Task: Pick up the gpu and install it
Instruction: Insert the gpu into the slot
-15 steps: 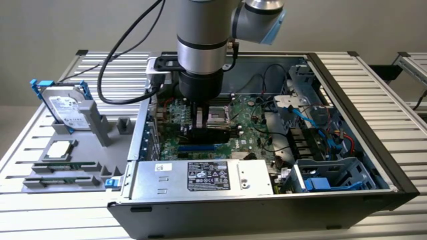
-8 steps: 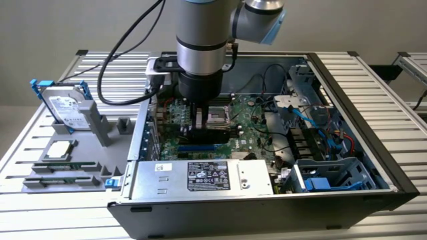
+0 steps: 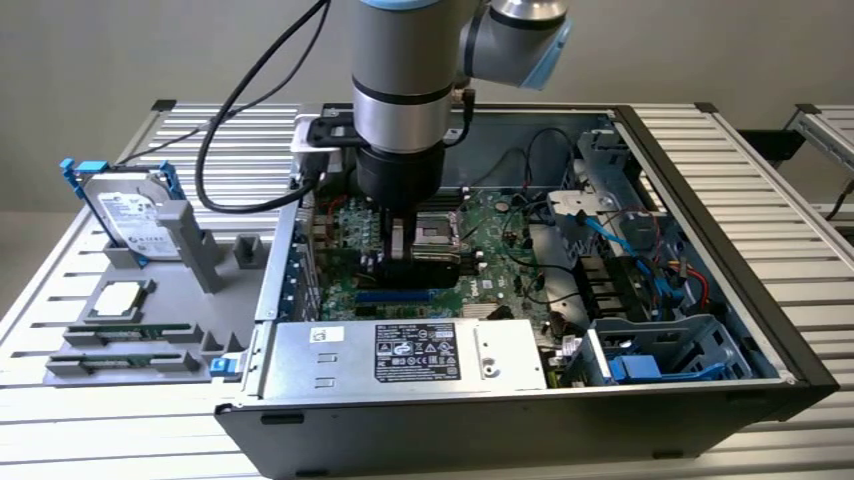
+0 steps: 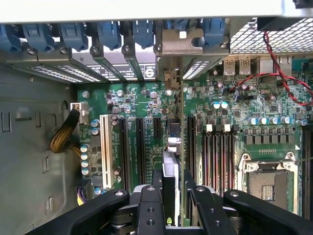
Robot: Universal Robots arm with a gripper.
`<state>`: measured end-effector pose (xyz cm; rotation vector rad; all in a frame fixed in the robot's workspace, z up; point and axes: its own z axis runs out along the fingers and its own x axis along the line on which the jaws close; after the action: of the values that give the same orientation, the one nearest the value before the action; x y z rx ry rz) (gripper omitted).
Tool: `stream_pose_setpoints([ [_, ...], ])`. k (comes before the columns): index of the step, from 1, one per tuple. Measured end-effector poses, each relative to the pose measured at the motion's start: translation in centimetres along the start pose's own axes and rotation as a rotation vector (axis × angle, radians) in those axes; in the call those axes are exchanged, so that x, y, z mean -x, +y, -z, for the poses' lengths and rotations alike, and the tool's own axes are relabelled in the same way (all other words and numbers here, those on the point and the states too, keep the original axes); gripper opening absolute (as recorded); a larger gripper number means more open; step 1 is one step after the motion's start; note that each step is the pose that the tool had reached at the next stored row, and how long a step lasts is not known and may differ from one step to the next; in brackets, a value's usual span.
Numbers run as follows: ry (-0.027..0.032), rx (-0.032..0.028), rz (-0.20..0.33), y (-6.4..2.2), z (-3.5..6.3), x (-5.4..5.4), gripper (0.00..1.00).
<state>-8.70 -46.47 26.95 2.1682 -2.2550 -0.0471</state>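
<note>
Two gripper (image 4: 169, 193) jaws are clamped on the gpu (image 4: 169, 156); black slots (image 4: 140, 147) and a white slot (image 4: 104, 144) are seen beside them, motherboard (image 4: 127, 98) beneath.

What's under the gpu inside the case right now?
The thin green-and-black gpu card stands edge-on in the black hand, over the green motherboard with its long black slots. The slot directly beneath is covered by the card.
</note>
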Motion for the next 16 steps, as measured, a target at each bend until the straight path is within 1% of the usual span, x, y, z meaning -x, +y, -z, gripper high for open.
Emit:
stream_pose_setpoints([
  [8,0.0001,-0.0003,0.003,-0.01,-0.24,0.0,0.27],
  [16,0.0006,-0.0001,0.017,-0.01,-0.31,0.0,0.27],
])
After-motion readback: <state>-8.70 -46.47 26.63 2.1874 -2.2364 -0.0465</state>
